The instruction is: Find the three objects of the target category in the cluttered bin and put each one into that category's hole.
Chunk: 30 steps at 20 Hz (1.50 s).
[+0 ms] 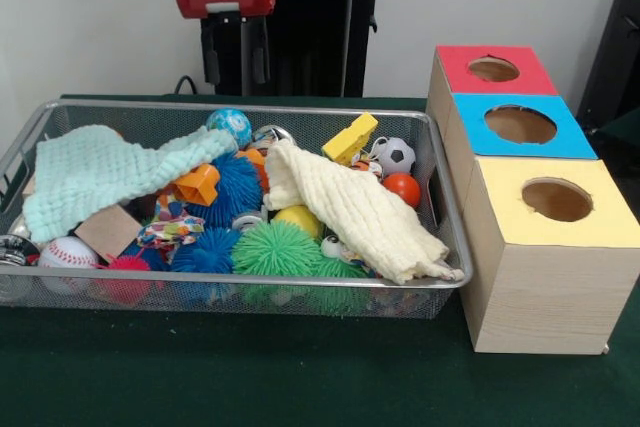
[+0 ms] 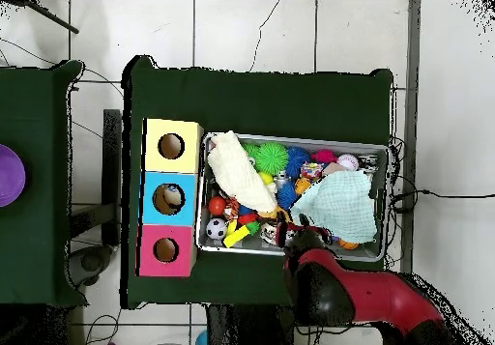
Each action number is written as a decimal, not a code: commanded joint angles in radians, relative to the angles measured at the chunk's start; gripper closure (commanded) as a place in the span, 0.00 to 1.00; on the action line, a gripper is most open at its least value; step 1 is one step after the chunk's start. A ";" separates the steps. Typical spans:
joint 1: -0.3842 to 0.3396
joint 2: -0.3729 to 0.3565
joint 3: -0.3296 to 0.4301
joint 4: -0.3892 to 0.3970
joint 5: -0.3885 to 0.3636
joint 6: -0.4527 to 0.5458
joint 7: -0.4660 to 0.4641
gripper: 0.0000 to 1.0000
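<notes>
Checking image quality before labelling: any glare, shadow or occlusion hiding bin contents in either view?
Front view: even light, no glare; the mint cloth and cream cloth cover toys in the bin. Overhead view: the arm overlaps the bin's bottom edge, hiding a few items; gripper state unreadable.

One wire bin (image 1: 445,209). Two cloths: mint (image 1: 100,172), cream (image 1: 355,209). Three holed boxes: red (image 1: 492,69), blue (image 1: 520,125), yellow (image 1: 557,201). Five spiky balls visible: two blue (image 1: 238,187) (image 1: 207,250), two green, one pink. One baseball (image 1: 66,252), one soccer ball (image 1: 396,155).
</notes>
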<state>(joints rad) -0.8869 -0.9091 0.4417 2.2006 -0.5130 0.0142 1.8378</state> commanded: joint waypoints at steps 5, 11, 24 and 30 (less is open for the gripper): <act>-0.097 -0.033 0.201 -0.020 -0.054 0.180 -0.107 0.00; -0.160 -0.006 0.222 -0.056 -0.101 0.220 -0.156 0.00; -0.067 0.059 0.065 -0.182 -0.308 0.192 -0.064 0.00; 0.082 0.073 -0.096 -0.251 -0.389 0.171 0.041 0.00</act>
<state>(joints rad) -0.8954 -0.8732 0.4755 2.0946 -0.7899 0.1138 1.8378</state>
